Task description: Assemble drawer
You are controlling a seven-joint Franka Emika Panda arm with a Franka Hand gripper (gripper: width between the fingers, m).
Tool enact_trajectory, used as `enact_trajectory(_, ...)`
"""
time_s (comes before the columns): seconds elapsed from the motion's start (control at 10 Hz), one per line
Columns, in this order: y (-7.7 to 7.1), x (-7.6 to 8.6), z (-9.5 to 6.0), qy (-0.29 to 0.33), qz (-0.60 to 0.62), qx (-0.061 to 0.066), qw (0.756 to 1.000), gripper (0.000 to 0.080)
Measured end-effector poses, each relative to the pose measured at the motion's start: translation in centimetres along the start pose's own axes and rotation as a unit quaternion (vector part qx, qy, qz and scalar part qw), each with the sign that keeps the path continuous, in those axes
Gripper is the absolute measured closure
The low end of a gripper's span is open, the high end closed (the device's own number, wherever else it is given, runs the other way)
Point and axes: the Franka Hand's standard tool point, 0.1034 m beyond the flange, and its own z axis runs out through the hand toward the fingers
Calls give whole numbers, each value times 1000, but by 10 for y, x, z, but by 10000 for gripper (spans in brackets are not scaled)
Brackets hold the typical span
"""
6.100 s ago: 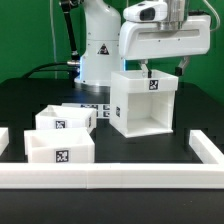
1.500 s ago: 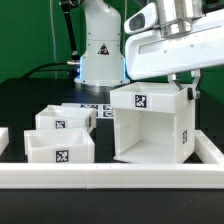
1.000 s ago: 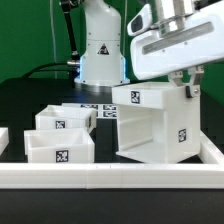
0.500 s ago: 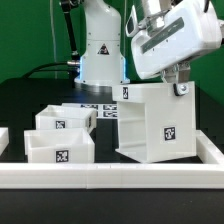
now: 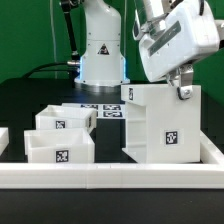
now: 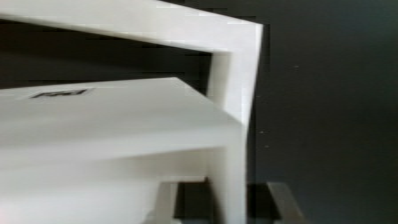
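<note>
— What is the gripper (image 5: 183,91) doing?

— It is clamped on the top edge of the housing (image 5: 150,120), at the corner toward the exterior view's right. Only one dark finger (image 5: 184,93) shows, pressed against the outside of the wall; the other is hidden.

— And the wrist view?

— It is partly filled with white: the housing (image 6: 107,130) at close range and the corner of the rails beyond, black table at the right.

— How does the housing stand?

— Upright but slightly tilted, with a tagged wall turned to the camera and its open side swung toward the exterior view's left. I cannot tell whether its base touches the table (image 5: 25,100).

— Where are the trays?

— Both are on the table, toward the exterior view's left and apart from the housing. The front tray (image 5: 60,152) shows a tag on its near wall; the back tray (image 5: 66,119) sits just behind it.

— Anything else?

— A rail (image 5: 110,178) runs along the near edge, and another rail (image 5: 214,150) is just beside the housing. The marker board (image 5: 108,110) lies behind the trays.
</note>
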Motion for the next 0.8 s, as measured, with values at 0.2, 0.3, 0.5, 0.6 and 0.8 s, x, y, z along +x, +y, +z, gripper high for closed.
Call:
enact_trajectory(0.2, -8, -7, 5, -7, 8, 0, 1000, 744)
enact_trajectory(0.3, -11, -11, 9, -13, 16, -3, 1000, 742)
enact_trajectory(0.5, -17, -14, 16, -20, 38, -6, 999, 739)
enact_trajectory(0.6, -18, -14, 17, -22, 44, -10, 999, 735)
enact_trajectory(0.8, -17, -14, 17, -23, 43, -13, 999, 735)
